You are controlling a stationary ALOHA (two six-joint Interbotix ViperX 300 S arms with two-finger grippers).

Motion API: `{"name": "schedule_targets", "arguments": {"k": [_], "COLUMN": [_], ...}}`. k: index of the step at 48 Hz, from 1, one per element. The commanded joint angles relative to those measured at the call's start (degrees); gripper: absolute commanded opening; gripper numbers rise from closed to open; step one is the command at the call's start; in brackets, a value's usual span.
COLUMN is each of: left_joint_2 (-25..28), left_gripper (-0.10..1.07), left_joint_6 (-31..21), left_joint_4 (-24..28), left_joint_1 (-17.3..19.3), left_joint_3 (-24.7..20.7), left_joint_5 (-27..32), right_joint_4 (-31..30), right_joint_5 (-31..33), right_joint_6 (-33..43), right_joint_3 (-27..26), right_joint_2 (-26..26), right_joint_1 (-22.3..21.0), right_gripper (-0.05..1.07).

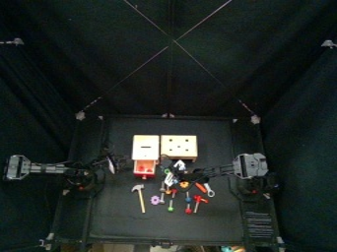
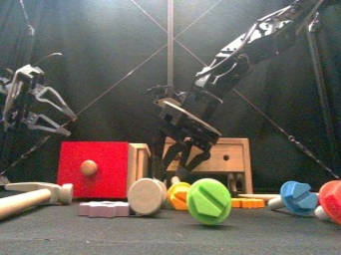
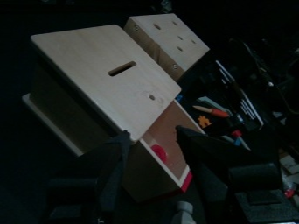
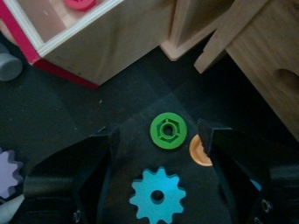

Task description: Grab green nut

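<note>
The green nut (image 4: 169, 131) is a small round piece with a six-sided hole. It lies flat on the black table in the right wrist view, just ahead of and between the jaws of my right gripper (image 4: 163, 166). That gripper is open and empty above the nut, and it hangs over the toys in the front view (image 2: 182, 154). My left gripper (image 3: 156, 157) is open and empty, raised over the table's left (image 2: 34, 105) and facing the wooden box (image 3: 105, 83). I cannot pick out the nut in the front view.
A blue gear (image 4: 158, 197) and an orange piece (image 4: 200, 151) lie close to the nut. The red-drawer box (image 2: 100, 167) and a second wooden box (image 2: 226, 159) stand behind. A green slotted disc (image 2: 209, 200), a hammer (image 2: 27, 202) and other toys line the front.
</note>
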Motion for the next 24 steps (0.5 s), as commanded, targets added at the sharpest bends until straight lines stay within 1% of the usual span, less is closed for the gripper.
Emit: {"name": "schedule_targets", "arguments": {"k": [1,12,24], "left_joint_2": [0.09,0.09,0.09], "left_gripper": [0.84,0.84,0.84], "left_joint_6": [0.18,0.18,0.18], "left_joint_4": [0.18,0.18,0.18], "left_joint_1": [0.35,0.53,0.70], "left_joint_3": [-1.32,-1.23,-1.23], "left_joint_5": [-0.26,-0.26,-0.26], "right_joint_4": [-0.18,0.00,0.26], "right_joint_5": [0.00,-0.79,-1.41], "right_joint_6": [0.00,0.00,0.00], "right_joint_3": [-0.97,-0.79,-0.70], "right_joint_2": [-0.35,1.05,1.76], "right_joint_1": [-0.79,-1.58,-1.49], "right_gripper": [1.00,1.00,0.99]}}
